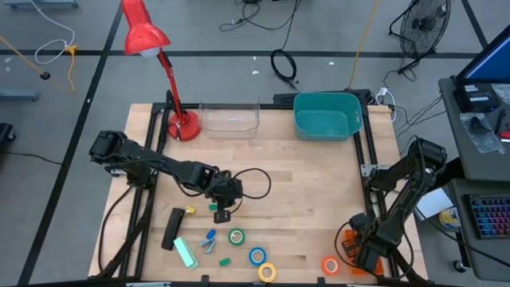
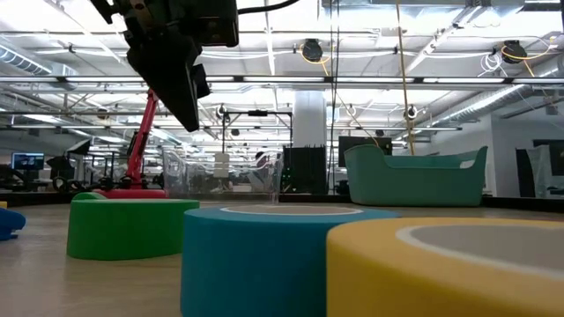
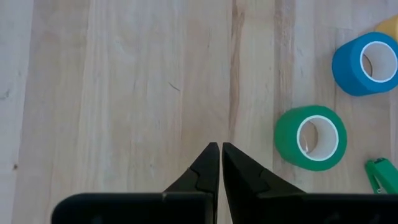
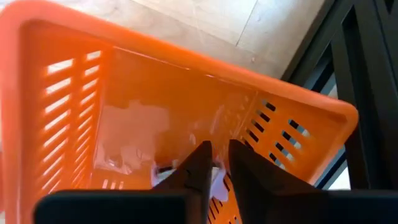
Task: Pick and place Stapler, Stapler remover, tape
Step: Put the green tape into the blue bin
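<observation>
Two pincers: the left pincer (image 1: 222, 214) hangs shut and empty at eleven o'clock from the green tape (image 1: 237, 236); the right pincer (image 4: 214, 163) sits barely apart inside the orange basket (image 4: 186, 81), holding nothing I can see.

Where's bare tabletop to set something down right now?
Free: the broad middle between the teal bin, the left gripper and the right gripper. Crowded: the near edge, around the green, blue and yellow tape.

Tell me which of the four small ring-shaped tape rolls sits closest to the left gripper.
The green tape roll, just beyond the left gripper. The blue, yellow and orange rolls lie farther away.
</observation>
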Available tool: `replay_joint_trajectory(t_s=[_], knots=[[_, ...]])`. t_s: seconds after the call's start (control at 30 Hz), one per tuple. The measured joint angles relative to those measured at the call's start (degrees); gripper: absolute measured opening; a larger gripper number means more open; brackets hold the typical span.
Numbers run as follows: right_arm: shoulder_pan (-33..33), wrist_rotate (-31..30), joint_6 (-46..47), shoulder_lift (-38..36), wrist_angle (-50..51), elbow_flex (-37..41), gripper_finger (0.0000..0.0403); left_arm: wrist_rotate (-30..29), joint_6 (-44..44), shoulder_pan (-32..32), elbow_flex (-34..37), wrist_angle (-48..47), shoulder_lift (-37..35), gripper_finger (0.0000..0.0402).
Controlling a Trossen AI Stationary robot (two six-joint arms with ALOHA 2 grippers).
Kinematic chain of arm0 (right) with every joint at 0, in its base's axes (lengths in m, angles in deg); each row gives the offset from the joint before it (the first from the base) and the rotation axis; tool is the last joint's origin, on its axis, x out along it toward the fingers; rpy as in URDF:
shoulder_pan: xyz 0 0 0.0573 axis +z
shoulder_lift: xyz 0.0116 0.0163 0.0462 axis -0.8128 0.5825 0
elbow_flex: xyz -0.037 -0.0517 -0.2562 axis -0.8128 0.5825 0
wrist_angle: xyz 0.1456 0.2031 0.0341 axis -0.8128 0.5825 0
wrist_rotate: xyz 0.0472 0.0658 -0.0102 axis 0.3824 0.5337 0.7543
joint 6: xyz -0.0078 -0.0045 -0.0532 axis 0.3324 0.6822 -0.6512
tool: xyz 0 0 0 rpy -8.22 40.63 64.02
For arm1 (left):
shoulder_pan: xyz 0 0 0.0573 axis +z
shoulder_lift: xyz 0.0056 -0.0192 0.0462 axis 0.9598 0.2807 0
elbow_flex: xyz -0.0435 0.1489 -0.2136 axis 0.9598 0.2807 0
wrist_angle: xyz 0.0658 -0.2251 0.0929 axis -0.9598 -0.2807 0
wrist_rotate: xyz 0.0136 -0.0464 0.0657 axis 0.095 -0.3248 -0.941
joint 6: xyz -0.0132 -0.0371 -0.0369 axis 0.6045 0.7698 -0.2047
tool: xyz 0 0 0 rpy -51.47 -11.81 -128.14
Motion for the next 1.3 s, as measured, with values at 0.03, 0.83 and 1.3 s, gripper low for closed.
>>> replay_joint_trajectory(t_s=[0.03,0.83,1.3], knots=[[0.0,-0.2,0.1,0.0,0.1,-0.1,0.0064,-0.1,0.0,0.0,0.0,0.1,0.0,0.0021],[-8.4,-28.7,-2.9,-21.0,7.9,-0.3,0.0088,-1.7,1.9,0.0,0.0,5.7,0.0,0.0021],[-21.3,-50.7,-25.1,-26.3,1.0,-0.3,0.0089,-3.6,10.5,0.6,0.0,14.4,0.0,0.0021]])
